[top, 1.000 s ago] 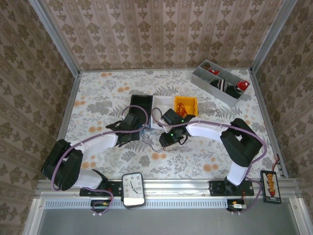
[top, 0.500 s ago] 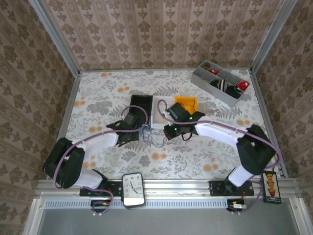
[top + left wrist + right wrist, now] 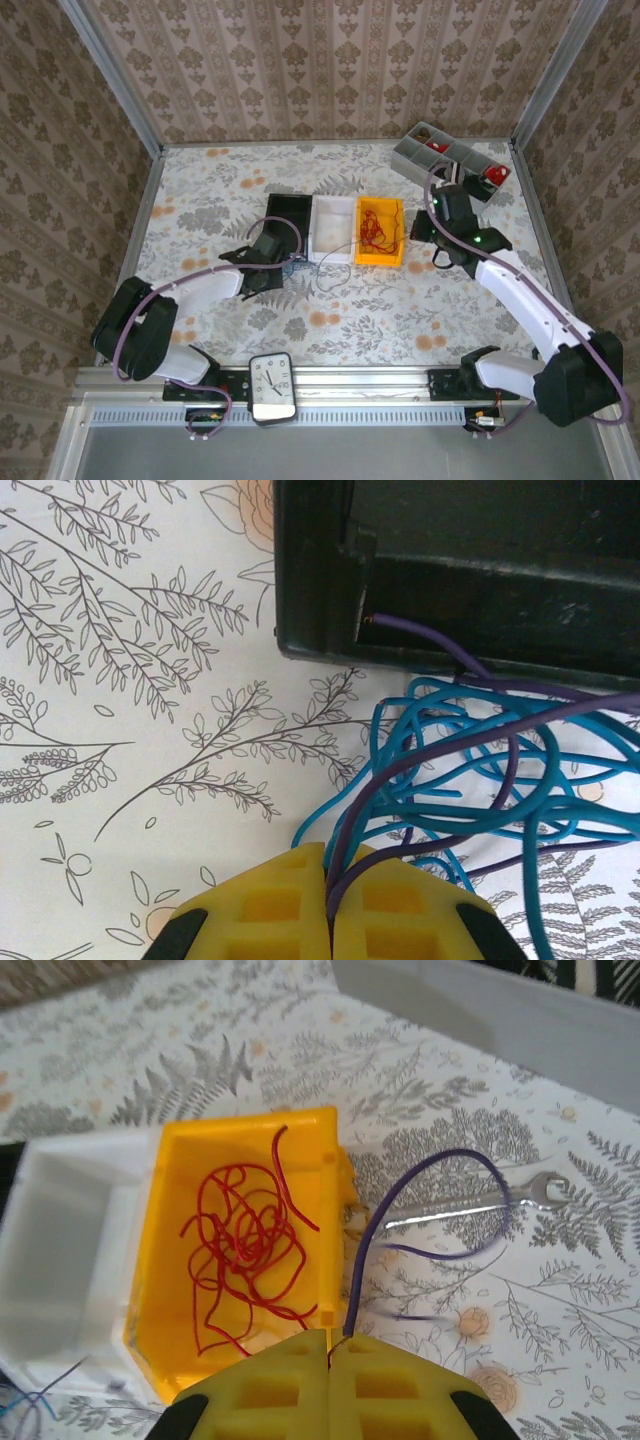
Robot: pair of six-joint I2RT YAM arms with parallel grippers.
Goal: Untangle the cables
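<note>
**Dark cable pinched on both sides, blue clump on the left**

The right gripper (image 3: 330,1345) is clenched on a thin dark cable (image 3: 358,1255) and stands just to the right of the yellow bin (image 3: 236,1126). From the jaws this cable goes toward the far side, then bends to the right in a loose loop above the table, near a wrench (image 3: 540,1190). But its longer part runs to the left, over the yellow bin toward the white bin.

The left gripper (image 3: 328,865) is also clenched, on dark strands that run through the blue cable (image 3: 378,742). The blue clump lies straight ahead of its jaws, on the table just at the near edge of the black bin (image 3: 310,580). I cannot tell if these strands and the right one are the same cable.

The red cable (image 3: 245,1230) already lies alone inside the yellow bin, apart from the others.

In my judgement, the next move depends on this: the knot is on the left, near the left gripper, and the loose dark end is on the right. Pulling to the right would draw the dark cable out along a left-right line. The white bin (image 3: 70,1155) stands between the two grippers.
</note>
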